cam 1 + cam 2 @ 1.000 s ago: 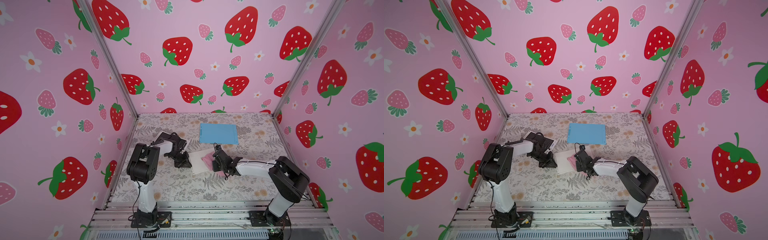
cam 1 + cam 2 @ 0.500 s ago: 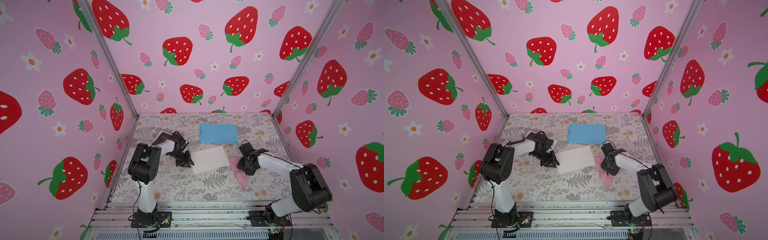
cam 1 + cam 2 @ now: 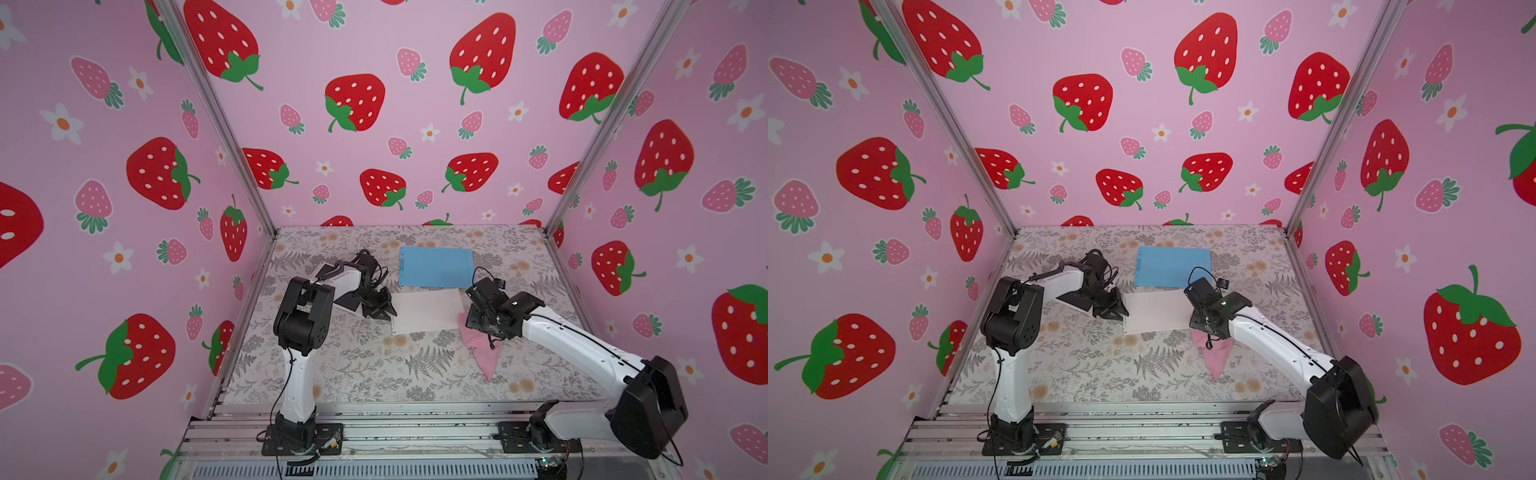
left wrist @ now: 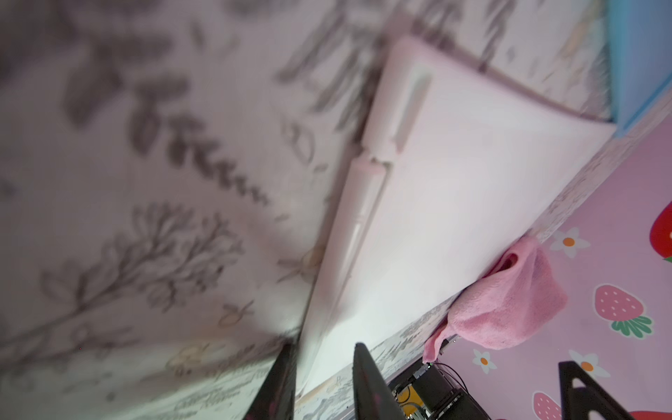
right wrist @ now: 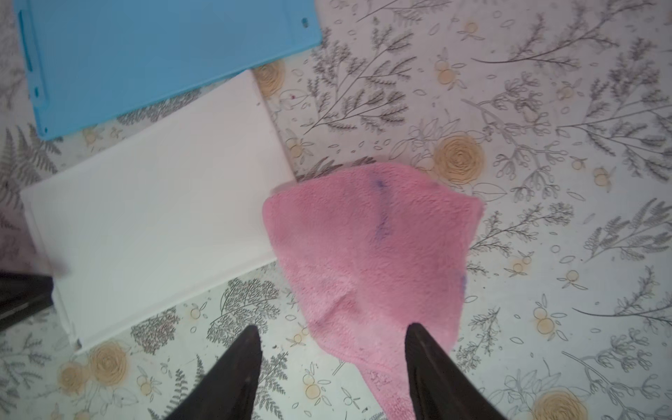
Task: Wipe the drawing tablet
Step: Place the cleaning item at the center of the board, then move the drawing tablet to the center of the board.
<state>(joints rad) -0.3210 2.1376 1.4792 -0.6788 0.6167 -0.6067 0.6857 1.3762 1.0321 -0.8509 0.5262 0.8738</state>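
The white drawing tablet (image 3: pixel 428 309) (image 3: pixel 1156 311) lies flat mid-table. My left gripper (image 3: pixel 384 311) (image 4: pixel 323 351) sits at its left edge, and in the left wrist view the fingers stand a little apart with the tablet's corner (image 4: pixel 472 182) between them. A pink cloth (image 3: pixel 482 349) (image 5: pixel 374 247) with faint blue marks lies on the table against the tablet's right edge (image 5: pixel 156 218). My right gripper (image 5: pixel 334 327) hangs open well above the cloth. One of its fingers is above the cloth and the other above bare table, and they hold nothing.
A blue tablet (image 3: pixel 436 266) (image 5: pixel 163 47) lies just behind the white one, almost touching it. A dark flat thing (image 3: pixel 347 305) lies under my left arm. Pink strawberry walls close the table on three sides.
My right gripper dragged the cloth across the tablet to the right and off its edge, then opened and left it on the table. My left gripper's fingers have parted slightly at the tablet's left edge.
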